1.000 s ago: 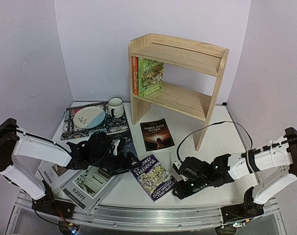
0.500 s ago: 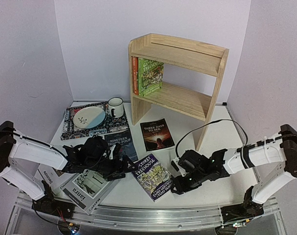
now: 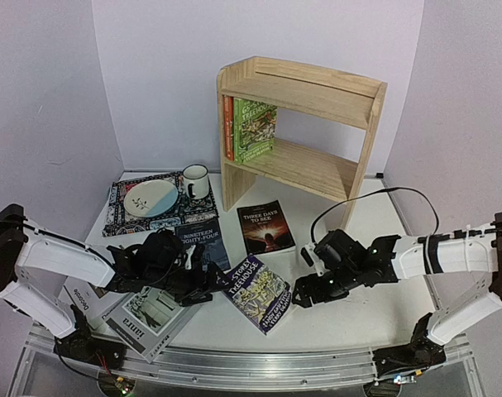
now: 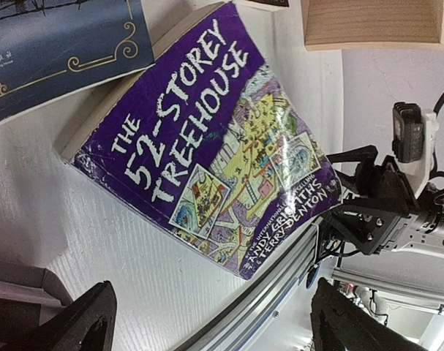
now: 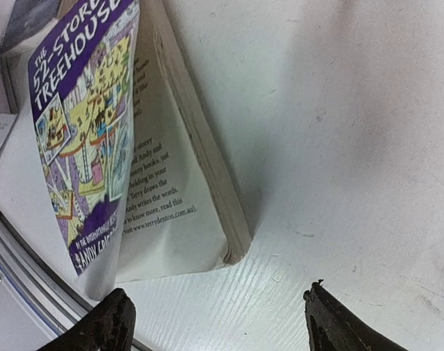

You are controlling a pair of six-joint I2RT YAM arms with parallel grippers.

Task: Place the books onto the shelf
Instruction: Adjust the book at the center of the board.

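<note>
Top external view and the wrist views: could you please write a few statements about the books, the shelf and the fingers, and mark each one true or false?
1. The purple "52-Storey Treehouse" paperback lies on the white table. True.
2. The right arm's fingers are clamped on that paperback. False: they stand open, gripping nothing.
3. The black "Three Days to See" book stands on the light pine shelf. False: it lies flat on the table, in front of the shelf.
4. A green paperback stands upright on the shelf's lower tier. True.
</note>
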